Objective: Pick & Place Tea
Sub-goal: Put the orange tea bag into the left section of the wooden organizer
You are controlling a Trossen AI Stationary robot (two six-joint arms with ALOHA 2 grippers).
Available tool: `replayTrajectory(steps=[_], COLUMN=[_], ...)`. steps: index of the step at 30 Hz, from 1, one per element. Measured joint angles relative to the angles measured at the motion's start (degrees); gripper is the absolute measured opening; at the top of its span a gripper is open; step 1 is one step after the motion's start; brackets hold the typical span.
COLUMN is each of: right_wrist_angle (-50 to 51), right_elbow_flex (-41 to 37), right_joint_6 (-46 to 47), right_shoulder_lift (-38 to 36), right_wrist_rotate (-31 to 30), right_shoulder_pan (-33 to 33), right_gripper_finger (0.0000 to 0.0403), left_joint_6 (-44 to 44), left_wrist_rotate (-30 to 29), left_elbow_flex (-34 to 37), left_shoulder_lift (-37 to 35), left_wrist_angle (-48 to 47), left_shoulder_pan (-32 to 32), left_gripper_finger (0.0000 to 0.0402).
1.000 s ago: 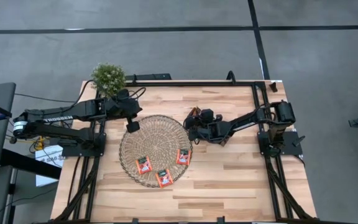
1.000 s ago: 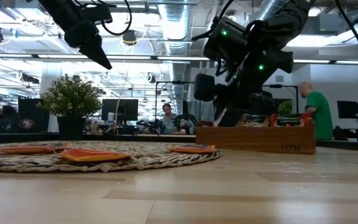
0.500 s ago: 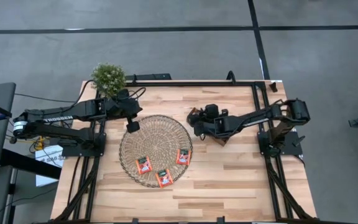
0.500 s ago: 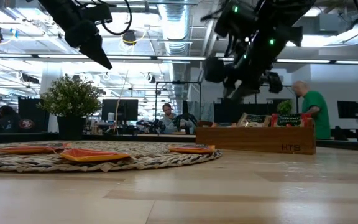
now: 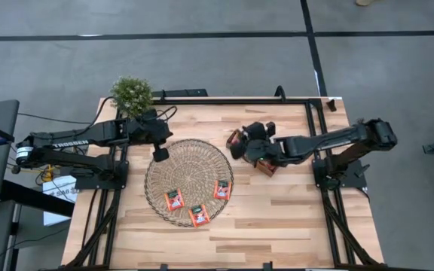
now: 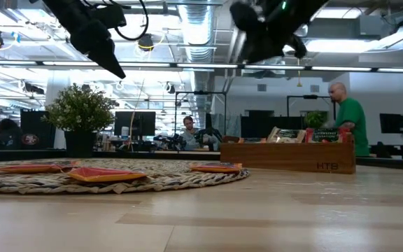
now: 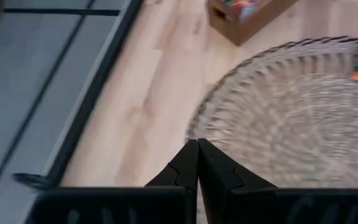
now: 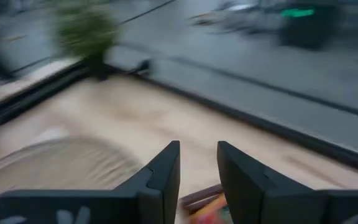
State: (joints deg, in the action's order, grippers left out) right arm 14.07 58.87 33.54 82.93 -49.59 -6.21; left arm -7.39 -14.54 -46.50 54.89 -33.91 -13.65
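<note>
Three red-orange tea sachets lie flat on the round wicker mat, near its near edge. More sachets stand in the brown wooden tray, which my right arm mostly hides in the high view. My right gripper hangs high above the tray's left end; it is open and nothing shows between its fingers. My left gripper is shut and empty. It hangs above the mat's far-left rim.
A small potted plant stands at the table's far-left corner. Black frame rails run along the far edge and both sides. Bare wood lies right of the mat and along the near edge. People stand in the room behind the table.
My right gripper has risen well above the wooden tray. The left arm, the mat and the three sachets have stayed in place.
</note>
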Motion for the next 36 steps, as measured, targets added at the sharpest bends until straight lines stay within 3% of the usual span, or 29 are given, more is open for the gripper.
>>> replayTrajectory(steps=[5, 8, 22, 29, 36], right_wrist_angle=[-3.5, -3.8, 1.1, 7.6, 21.7], right_elbow_flex=[0.6, 0.7, 0.7, 2.9, 15.9], right_joint_6=[-5.1, -5.1, -7.1, -7.4, -13.3], right_shoulder_lift=[-2.0, -2.1, -0.9, 7.4, 19.5], right_wrist_rotate=[18.2, 25.4, 41.3, 50.6, 51.2], right_shoulder_pan=[-3.6, -5.2, -4.6, -2.9, -0.9], right_gripper_finger=[0.0098, 0.0098, 0.0098, 0.0098, 0.0098], left_joint_6=[2.1, 4.4, 14.5, 16.1, 16.3], left_wrist_rotate=[3.8, 3.8, 4.0, 4.0, 4.0], left_elbow_flex=[0.0, 0.0, 0.0, 0.2, 1.8], left_shoulder_lift=[0.2, 0.2, 0.2, 0.2, 0.2], left_wrist_angle=[-0.8, -0.7, -4.7, -5.2, -5.2], left_shoulder_pan=[0.0, 0.0, 0.0, 0.0, 0.0], left_gripper_finger=[0.0000, 0.0000, 0.0000, 0.0000, 0.0000])
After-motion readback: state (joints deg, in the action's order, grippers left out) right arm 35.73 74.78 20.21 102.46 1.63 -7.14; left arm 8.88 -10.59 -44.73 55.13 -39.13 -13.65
